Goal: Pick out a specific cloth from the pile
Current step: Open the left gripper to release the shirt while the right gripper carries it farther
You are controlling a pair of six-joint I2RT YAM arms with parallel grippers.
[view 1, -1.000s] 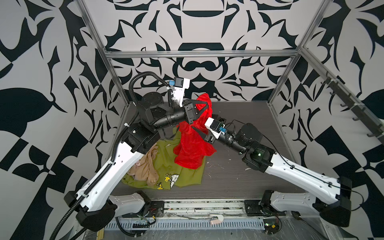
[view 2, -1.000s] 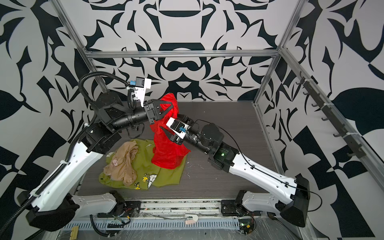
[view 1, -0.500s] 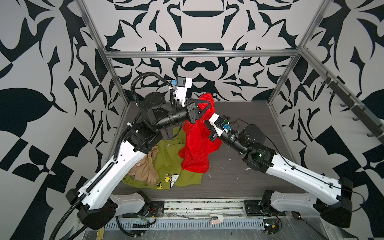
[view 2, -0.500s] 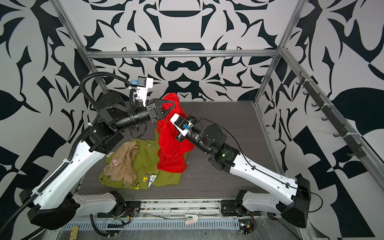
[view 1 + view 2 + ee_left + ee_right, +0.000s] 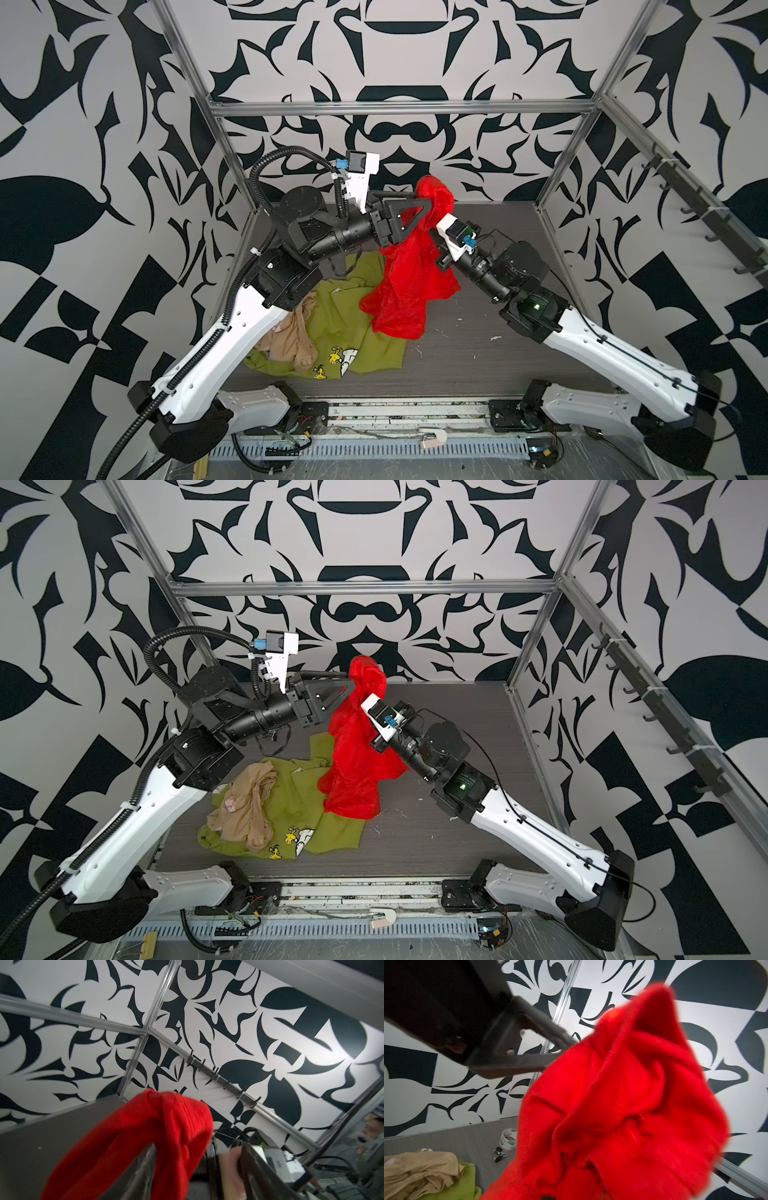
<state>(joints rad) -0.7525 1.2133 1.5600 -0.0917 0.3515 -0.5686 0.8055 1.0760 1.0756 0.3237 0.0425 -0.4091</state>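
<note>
- The left hand (image 5: 417, 198) is letting go: a second ago its jaws were clamping the top of the cloth (image 5: 409, 286), and now they are standing apart, with the fabric only draping over one finger.
- The right hand (image 5: 432, 239), open and just beside the cloth a second ago, is now pinching a bunch of it higher up, close under the left hand.
- The cloth's hanging end is drifting rightward, covering less of the olive-green shirt (image 5: 353, 328) and more of the bare tabletop (image 5: 478, 365).
</note>
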